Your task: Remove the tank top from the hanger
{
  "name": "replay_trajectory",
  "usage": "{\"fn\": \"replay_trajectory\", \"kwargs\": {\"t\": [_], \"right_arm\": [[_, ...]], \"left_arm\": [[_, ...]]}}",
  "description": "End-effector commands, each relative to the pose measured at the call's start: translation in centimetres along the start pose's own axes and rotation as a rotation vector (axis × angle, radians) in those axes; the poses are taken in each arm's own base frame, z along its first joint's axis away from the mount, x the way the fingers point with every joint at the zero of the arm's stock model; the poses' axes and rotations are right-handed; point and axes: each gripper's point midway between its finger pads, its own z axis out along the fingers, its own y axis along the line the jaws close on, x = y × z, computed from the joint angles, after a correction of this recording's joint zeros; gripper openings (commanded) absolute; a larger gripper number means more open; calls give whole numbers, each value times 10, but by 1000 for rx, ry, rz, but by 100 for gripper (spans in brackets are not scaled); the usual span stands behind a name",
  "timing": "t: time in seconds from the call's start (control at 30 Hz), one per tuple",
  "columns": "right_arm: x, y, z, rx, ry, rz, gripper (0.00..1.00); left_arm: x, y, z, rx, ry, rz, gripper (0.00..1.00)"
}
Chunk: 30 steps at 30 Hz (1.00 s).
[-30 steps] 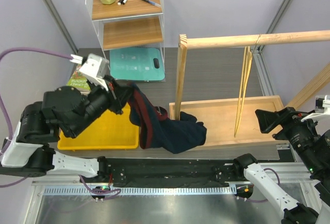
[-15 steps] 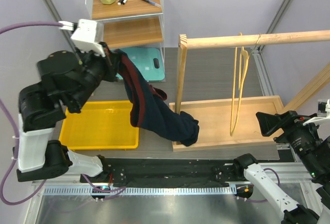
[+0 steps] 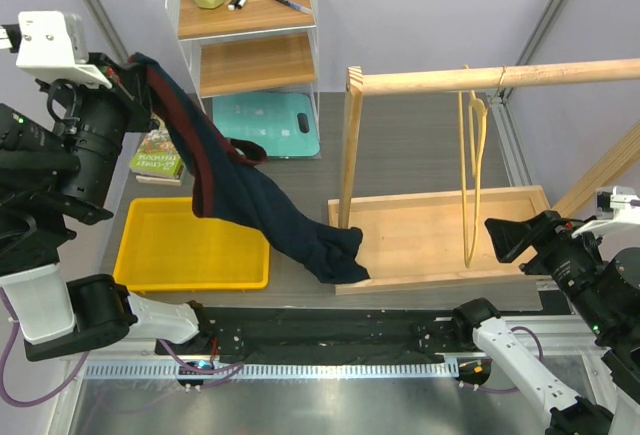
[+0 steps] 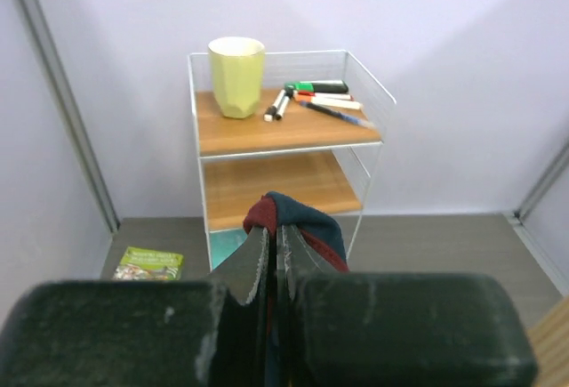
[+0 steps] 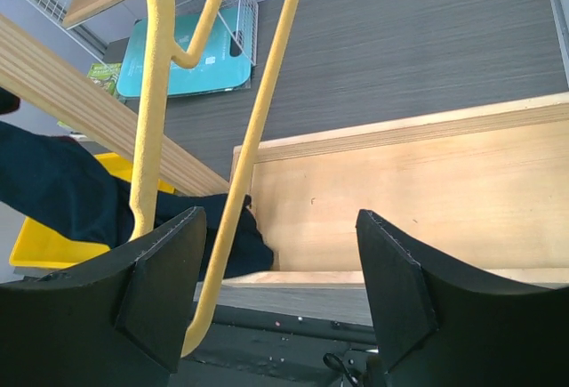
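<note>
Two arms stand well apart at the table. The left gripper (image 4: 276, 267), raised high on the left, is clamped tight on a fold of the tank top (image 3: 250, 205). The navy cloth (red trim showing along one edge) slants down from it above the right side of the yellow bin (image 3: 140, 283) and ends in a bunched heap at the near left corner of the wooden tray (image 3: 420, 240). The hanger (image 3: 470, 180) hangs bare from the wooden rail (image 3: 430, 80), apart from the tank top. The right gripper (image 5: 280, 280) holds nothing, its jaws spread wide, with the hanger's yellow bars just ahead of them.
</note>
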Motion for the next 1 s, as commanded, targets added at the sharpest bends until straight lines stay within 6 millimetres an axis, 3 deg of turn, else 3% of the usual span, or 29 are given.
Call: {"fn": "replay_trajectory", "kwargs": {"t": [0.0, 0.23, 0.5, 0.7, 0.8, 0.97], "right_arm": [[-5, 9, 7, -39, -12, 7, 74], [4, 12, 15, -59, 5, 22, 74], [10, 14, 21, -66, 38, 10, 74], [15, 16, 28, -68, 69, -6, 74], [21, 17, 32, -75, 93, -6, 74], [30, 15, 39, -71, 115, 2, 74]], "left_arm": [[-56, 32, -2, -132, -169, -8, 0], [-61, 32, 16, -324, -157, 146, 0], [-104, 58, 2, -383, -291, 39, 0], [-127, 62, -6, -326, -402, 50, 0], [-135, 72, -15, -324, -437, 32, 0], [-133, 69, -17, -291, -440, 83, 0]]}}
